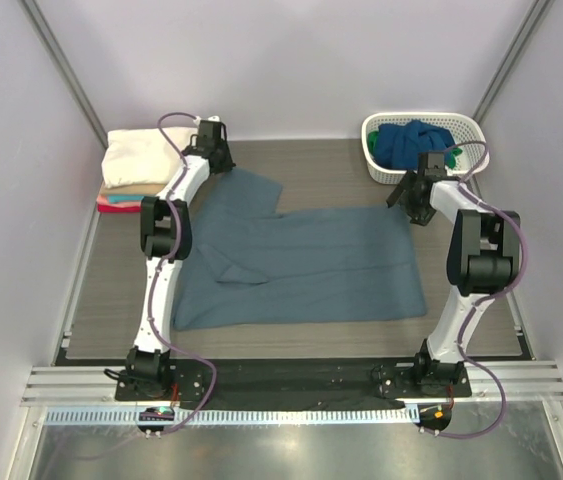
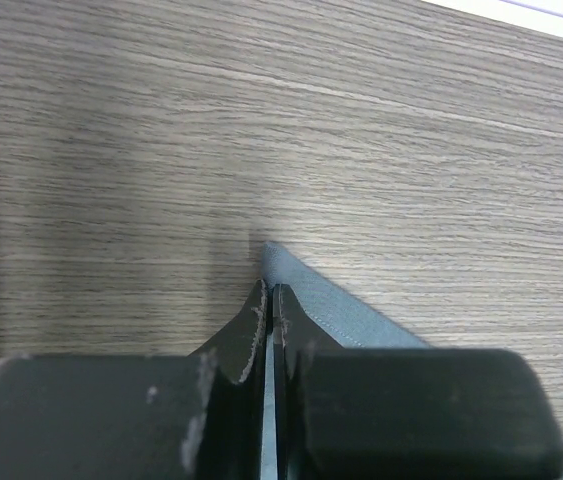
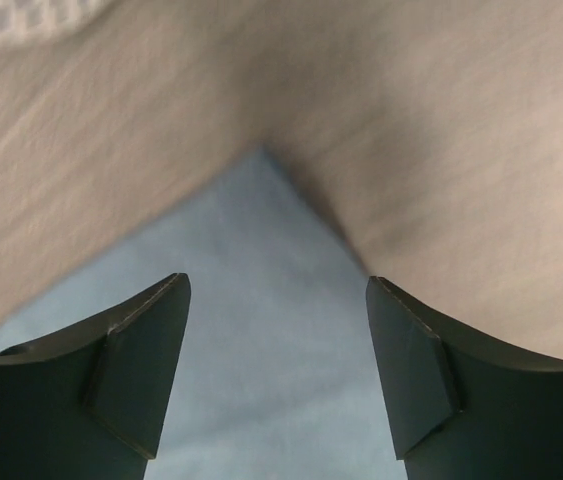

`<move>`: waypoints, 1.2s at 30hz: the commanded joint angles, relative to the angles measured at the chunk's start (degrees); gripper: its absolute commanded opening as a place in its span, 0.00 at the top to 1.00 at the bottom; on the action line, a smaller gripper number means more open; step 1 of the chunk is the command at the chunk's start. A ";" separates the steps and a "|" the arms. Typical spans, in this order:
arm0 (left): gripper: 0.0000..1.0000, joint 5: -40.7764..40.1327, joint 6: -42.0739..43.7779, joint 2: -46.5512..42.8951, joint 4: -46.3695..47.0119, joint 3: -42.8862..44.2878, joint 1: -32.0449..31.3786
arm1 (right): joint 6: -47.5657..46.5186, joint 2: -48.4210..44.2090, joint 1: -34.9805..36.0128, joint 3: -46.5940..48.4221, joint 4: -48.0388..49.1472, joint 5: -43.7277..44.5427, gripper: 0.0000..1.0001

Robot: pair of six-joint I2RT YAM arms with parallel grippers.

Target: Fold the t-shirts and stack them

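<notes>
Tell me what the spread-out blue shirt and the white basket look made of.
The shirt looks like soft, matte knit cloth, possibly cotton: it lies limp and creased. The basket seems to be rigid white plastic, with a molded lattice wall that holds its shape.

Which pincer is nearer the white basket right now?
Right. The right pincer sits just in front of the basket; the left pincer is far across, gripping the shirt's opposite corner.

I see one t-shirt (image 1: 301, 265) spread across the surface (image 1: 111, 300), a folded stack (image 1: 139, 160) far left, the basket (image 1: 373, 135) (shirts (image 1: 411, 143) inside) far right.
</notes>
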 commanded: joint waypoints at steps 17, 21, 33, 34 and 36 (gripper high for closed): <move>1.00 3.30 -0.47 -3.51 -0.07 -6.93 0.29 | -0.95 11.93 2.52 10.37 1.91 5.08 0.87; 1.00 4.53 -0.64 -6.75 -0.15 -8.08 0.37 | -1.65 10.08 2.52 9.48 2.25 5.51 0.99; 1.00 3.57 0.24 -26.79 -2.09 -20.72 0.11 | -2.00 -2.48 2.52 4.92 2.61 2.71 0.99; 1.00 3.31 0.33 -28.11 -2.09 -23.34 0.02 | -2.00 -4.32 2.61 3.26 2.61 2.53 0.99; 1.00 2.78 0.15 -32.68 -2.09 -26.17 -0.06 | -2.26 -6.26 2.52 1.41 2.70 2.00 0.99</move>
